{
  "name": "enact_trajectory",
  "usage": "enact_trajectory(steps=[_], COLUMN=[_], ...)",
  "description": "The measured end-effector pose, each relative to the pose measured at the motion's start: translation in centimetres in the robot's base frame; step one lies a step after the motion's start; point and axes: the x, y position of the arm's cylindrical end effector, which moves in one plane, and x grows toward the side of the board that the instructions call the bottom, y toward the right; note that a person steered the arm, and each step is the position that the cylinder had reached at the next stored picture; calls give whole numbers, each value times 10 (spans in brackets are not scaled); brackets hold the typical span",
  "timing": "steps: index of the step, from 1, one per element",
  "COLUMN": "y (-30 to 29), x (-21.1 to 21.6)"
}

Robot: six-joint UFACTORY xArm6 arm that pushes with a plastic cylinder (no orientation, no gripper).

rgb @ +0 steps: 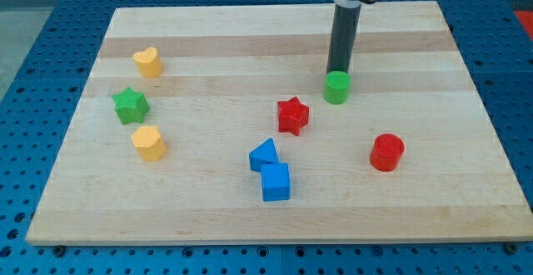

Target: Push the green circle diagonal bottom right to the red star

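The green circle (336, 87) stands on the wooden board, up and to the right of the red star (292, 115). My dark rod comes down from the view's top, and my tip (336, 72) sits right behind the green circle, at its top edge, seemingly touching it. The very end of the tip is partly hidden by the circle.
A red cylinder (386, 152) stands at the lower right. A blue triangle (263, 155) and a blue cube (276, 182) sit together below the red star. At the left are a yellow heart (147, 62), a green star (130, 105) and a yellow block (149, 142).
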Motion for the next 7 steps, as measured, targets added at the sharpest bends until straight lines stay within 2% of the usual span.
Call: enact_trajectory(steps=[3,7], y=[0,0], x=[64,106])
